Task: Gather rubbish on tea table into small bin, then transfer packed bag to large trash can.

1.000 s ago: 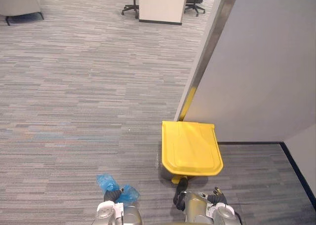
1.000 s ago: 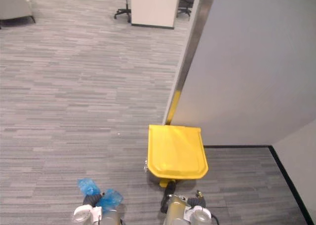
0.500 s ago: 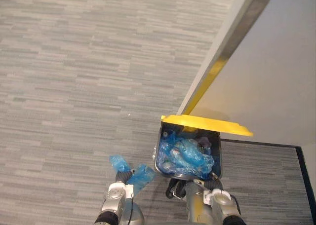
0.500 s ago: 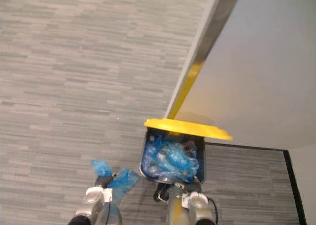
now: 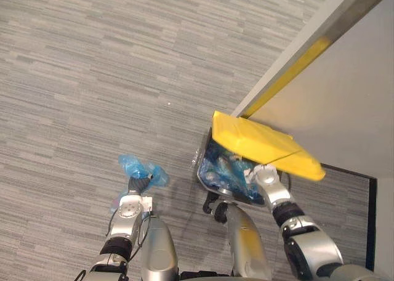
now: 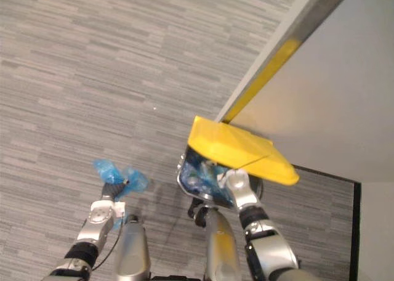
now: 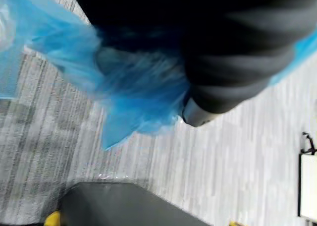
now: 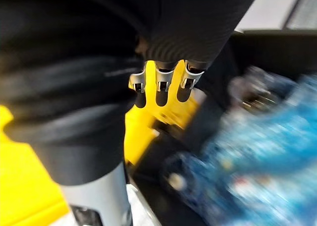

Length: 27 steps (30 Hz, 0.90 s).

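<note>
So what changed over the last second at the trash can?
The yellow plastic lid of the grey trash can swung from shut to tilted up, exposing blue bagged rubbish inside. The right hand rose from by the can's base to the lid's near edge. Unchanged: left hand clamped on the crumpled blue plastic bag, off the can's left.

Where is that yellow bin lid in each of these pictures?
Left eye view: yellow lid, tilted open right of centre, over the right hand.
Right eye view: same place, beside the grey wall.
Right wrist view: yellow patch beside the hand.
Left wrist view: a yellow sliver, too small to tell.
Shared landmark: blue rubbish in the open bin.
</note>
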Available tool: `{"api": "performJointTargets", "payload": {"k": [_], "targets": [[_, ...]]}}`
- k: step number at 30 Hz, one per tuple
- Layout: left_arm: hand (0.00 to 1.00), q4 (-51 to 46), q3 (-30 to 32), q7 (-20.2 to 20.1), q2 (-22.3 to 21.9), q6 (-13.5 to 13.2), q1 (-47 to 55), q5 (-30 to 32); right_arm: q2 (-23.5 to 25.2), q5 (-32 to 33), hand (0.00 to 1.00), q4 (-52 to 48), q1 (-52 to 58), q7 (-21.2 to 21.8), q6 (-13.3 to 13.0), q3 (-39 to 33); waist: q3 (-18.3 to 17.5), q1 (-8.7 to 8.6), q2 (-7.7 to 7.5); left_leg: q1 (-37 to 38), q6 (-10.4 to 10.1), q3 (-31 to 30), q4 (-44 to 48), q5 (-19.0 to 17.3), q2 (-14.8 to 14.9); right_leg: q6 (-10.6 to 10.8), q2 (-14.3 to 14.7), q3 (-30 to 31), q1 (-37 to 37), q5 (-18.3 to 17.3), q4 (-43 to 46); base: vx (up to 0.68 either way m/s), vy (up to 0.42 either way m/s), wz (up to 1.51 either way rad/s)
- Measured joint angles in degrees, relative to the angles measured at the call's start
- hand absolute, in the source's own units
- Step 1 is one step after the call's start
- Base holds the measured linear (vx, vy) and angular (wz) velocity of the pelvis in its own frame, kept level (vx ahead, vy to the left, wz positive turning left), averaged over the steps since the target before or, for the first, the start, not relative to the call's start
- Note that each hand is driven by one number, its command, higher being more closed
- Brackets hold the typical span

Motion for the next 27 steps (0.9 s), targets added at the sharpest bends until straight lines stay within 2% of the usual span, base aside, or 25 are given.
{"api": "performJointTargets", "payload": {"k": [4, 8, 14, 19, 23, 27], "targets": [[1.00, -6.19, -2.56, -0.44, 1.42, -0.90, 1.48, -2.29, -2.87, 0.72, 0.00, -0.03, -3.94, -0.61, 0.32, -1.65, 0.28, 0.08, -0.15, 0.51, -0.45, 1.31, 0.85, 0.22, -0.67, -0.91, -0.25, 1.48, 0.04, 0.73, 0.04, 0.05, 0.069, -0.13], [1.00, -11.54, -5.24, -2.28, 1.59, -1.75, 1.97, -4.54, -6.03, 2.33, 0.00, -0.07, -5.14, -0.93, 0.33, -2.11, 0.38, -0.10, -0.23, 0.80, 0.52, 2.42, 1.91, -0.55, -1.25, -1.71, -0.45, 2.88, 0.32, 1.36, -0.33, 0.02, 0.084, -0.11], [1.00, -21.12, -11.07, -5.07, 1.56, -1.99, 3.42, -9.44, -6.78, 4.44, 0.00, -0.47, -5.15, -0.93, 0.35, -2.11, 0.65, -1.10, -0.12, 1.07, 1.39, 2.86, 3.97, -2.03, -1.62, -0.78, -0.58, 3.63, 1.34, 2.21, -0.84, -0.03, 0.046, -0.04], [1.00, -30.63, -17.04, -7.46, 1.14, -3.56, 3.27, -12.42, -7.49, 4.47, 0.00, -1.80, -5.21, -0.83, 0.25, -2.08, 0.70, -2.17, -0.04, 0.87, 1.56, 2.93, 5.17, -2.44, -2.03, -0.24, -0.77, 4.07, 1.39, 2.55, -0.85, -0.03, 0.016, -0.04], [1.00, -36.58, -24.33, -8.99, -0.81, -4.01, 0.07, -15.61, -8.92, 4.49, 0.00, -1.77, -5.46, -0.48, 0.26, -1.90, 0.70, -2.59, -0.03, 0.82, 1.62, 3.22, 5.68, -2.50, -2.21, -0.08, -0.82, 4.48, 1.39, 2.88, -0.88, 0.00, 0.002, -0.01], [1.00, -38.34, -28.05, -8.94, -1.54, -4.11, -4.97, -15.69, -8.93, 5.11, 0.00, -1.62, -7.59, -0.26, 0.32, 0.32, 0.69, -3.16, -0.01, 1.45, 1.62, 4.20, 5.72, -2.50, -2.37, -0.19, -0.73, 5.43, 1.38, 3.38, -0.95, -0.01, 0.009, -0.11]]}}
